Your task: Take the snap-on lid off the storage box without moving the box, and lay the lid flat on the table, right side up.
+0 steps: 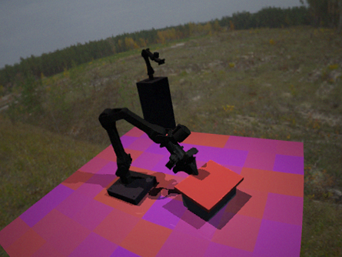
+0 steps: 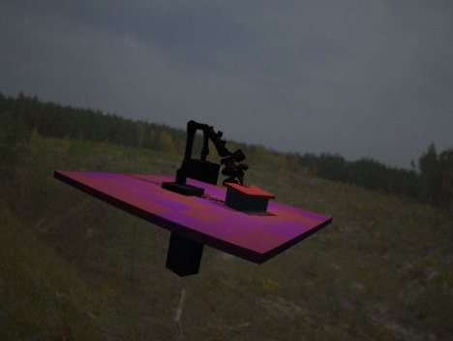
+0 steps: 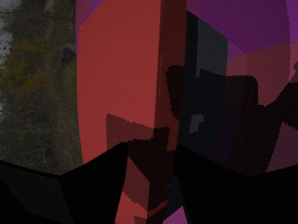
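The red lid [image 1: 210,187] [image 2: 249,189] [image 3: 117,65] lies over the top of the dark grey storage box [image 1: 208,214] [image 2: 246,202] [image 3: 212,55], right side up and roughly level, with its rim overhanging the walls. The box stands on the table. My gripper [image 1: 195,172] [image 2: 238,182] [image 3: 149,149] is shut on the lid's edge on the side facing the arm's base; in the wrist view one dark finger is on each side of the lid's edge. The exact contact and any small gap between lid and box are hidden in shadow.
The checkered magenta, purple and orange table [image 1: 202,250] [image 2: 145,203] carries my arm's black base [image 1: 132,189] [image 2: 183,189], close beside the box. A tall black block [image 1: 157,102] with a small dark arm [image 1: 149,65] on it stands beyond the table's back edge.
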`<state>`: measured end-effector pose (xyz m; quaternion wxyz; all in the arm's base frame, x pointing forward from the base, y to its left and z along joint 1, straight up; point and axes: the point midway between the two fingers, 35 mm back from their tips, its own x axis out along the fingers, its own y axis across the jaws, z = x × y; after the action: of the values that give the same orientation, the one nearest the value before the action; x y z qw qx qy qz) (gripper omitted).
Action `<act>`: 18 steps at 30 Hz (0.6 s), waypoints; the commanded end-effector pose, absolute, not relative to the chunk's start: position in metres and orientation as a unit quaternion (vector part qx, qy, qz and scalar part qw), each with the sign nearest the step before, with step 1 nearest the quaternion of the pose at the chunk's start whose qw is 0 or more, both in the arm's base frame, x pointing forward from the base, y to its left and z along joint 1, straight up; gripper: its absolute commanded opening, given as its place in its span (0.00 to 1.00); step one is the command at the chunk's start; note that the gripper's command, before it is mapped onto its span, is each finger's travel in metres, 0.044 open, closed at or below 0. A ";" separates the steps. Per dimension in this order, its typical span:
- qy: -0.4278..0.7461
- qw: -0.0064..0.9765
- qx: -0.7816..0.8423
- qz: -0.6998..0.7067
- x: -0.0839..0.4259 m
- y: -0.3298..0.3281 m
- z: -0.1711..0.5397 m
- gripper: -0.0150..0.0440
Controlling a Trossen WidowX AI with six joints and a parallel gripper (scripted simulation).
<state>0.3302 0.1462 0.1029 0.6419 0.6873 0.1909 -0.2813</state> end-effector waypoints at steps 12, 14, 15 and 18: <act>0.191 0.642 0.688 -0.280 0.331 0.146 0.105 0.25; 0.192 0.642 0.688 -0.280 0.331 0.146 0.108 0.25; 0.192 0.642 0.688 -0.279 0.331 0.146 0.109 0.25; 0.192 0.642 0.688 -0.279 0.331 0.146 0.113 0.25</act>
<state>0.3304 0.1457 0.1074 0.6419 0.6871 0.1915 -0.2814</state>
